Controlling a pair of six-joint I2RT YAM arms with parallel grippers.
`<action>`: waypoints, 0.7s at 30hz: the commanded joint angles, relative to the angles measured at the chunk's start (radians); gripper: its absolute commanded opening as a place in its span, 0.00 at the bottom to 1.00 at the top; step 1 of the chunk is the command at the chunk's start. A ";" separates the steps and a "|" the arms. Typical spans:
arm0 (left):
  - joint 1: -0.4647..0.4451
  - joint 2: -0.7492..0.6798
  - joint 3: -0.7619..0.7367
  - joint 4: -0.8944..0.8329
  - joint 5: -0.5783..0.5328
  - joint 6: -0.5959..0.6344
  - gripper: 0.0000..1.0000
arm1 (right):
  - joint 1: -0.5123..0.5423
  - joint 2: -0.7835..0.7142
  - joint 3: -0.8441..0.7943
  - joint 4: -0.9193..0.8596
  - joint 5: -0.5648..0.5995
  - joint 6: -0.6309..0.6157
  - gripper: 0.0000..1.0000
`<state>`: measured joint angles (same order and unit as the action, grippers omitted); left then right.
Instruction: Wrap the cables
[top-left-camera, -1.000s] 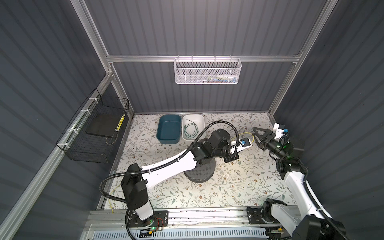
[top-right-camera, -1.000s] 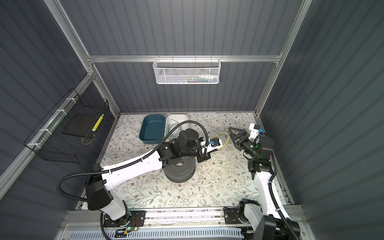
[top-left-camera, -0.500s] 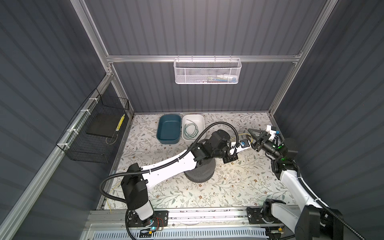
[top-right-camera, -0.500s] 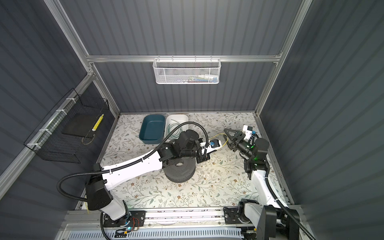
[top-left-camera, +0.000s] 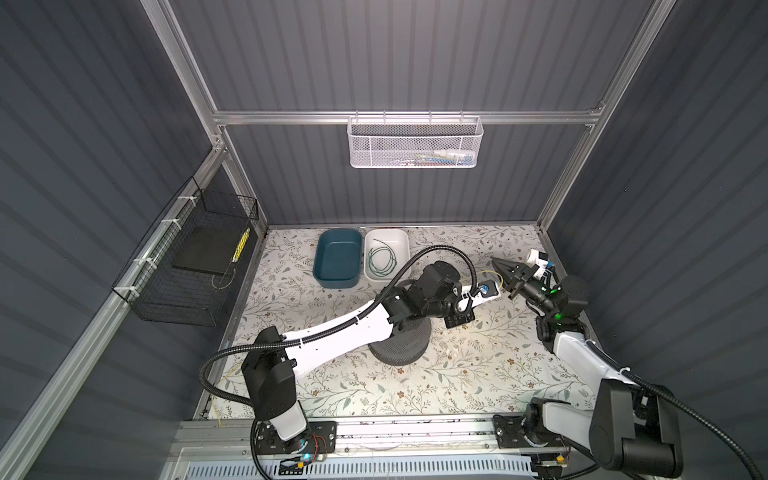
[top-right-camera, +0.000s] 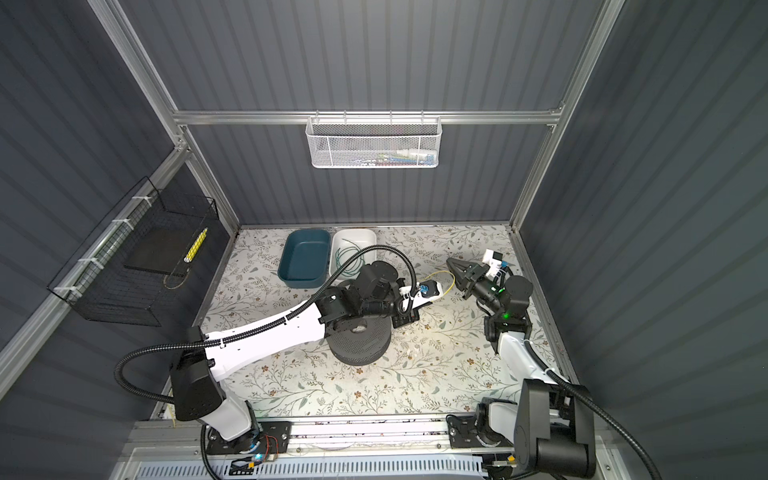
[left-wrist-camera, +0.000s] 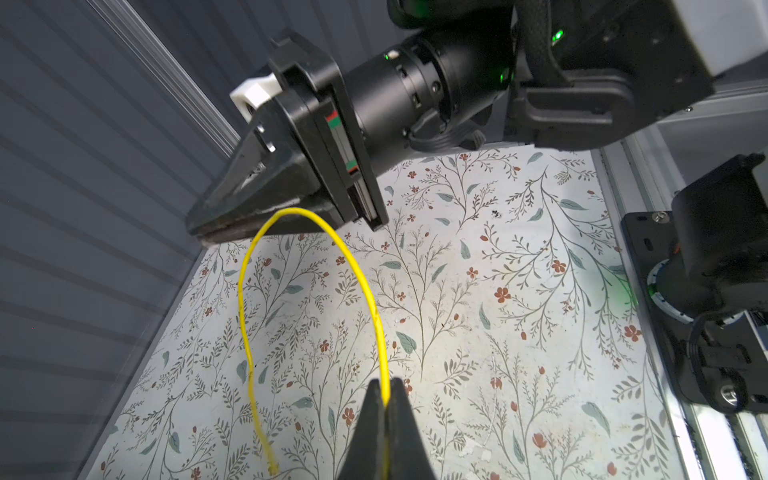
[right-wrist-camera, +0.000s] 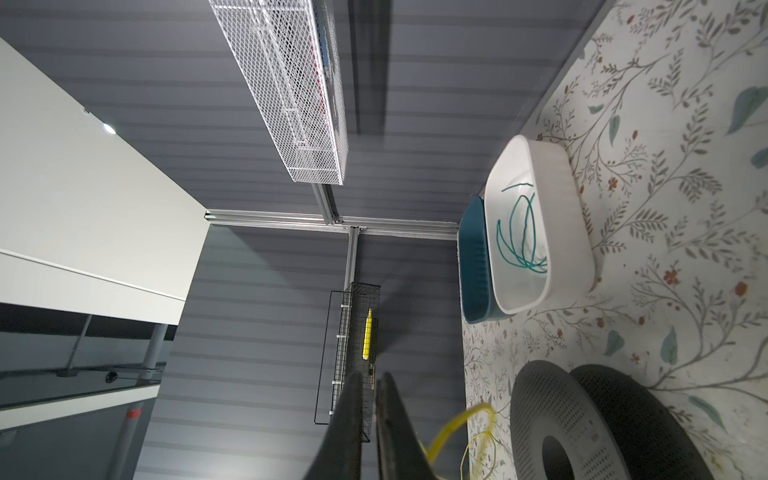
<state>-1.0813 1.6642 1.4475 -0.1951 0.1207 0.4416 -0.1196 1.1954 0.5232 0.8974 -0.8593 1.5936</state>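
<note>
In a top view I see the green cable coiled in the white tub and the yellow cable arcing between left gripper and right gripper. Left wrist: left jaws pinch the yellow cable; right jaws look pressed together at the loop's crown, can't tell if it's caught. Right wrist: yellow blurs beside the fingers, so I risk pulling on a miss and the loop springing loose.

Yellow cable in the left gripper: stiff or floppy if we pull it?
Probably springy, not limp: the yellow cable holds a smooth arch away from the shut left gripper. Likely very light, being far thinner than the fingers. That thinness may also let it slip under a hard pull.
</note>
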 joint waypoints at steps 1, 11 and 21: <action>-0.006 -0.048 -0.042 -0.008 -0.020 -0.008 0.00 | 0.002 -0.001 0.055 0.071 0.013 0.000 0.10; 0.010 -0.121 -0.152 0.137 -0.088 -0.063 0.00 | -0.018 -0.112 -0.004 -0.172 0.042 -0.167 0.47; 0.133 -0.169 -0.188 0.302 0.158 -0.366 0.00 | 0.092 -0.230 -0.022 -0.535 0.191 -0.631 0.27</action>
<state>-0.9565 1.5166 1.2797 0.0246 0.1799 0.1963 -0.0875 0.9699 0.5011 0.4492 -0.7193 1.1389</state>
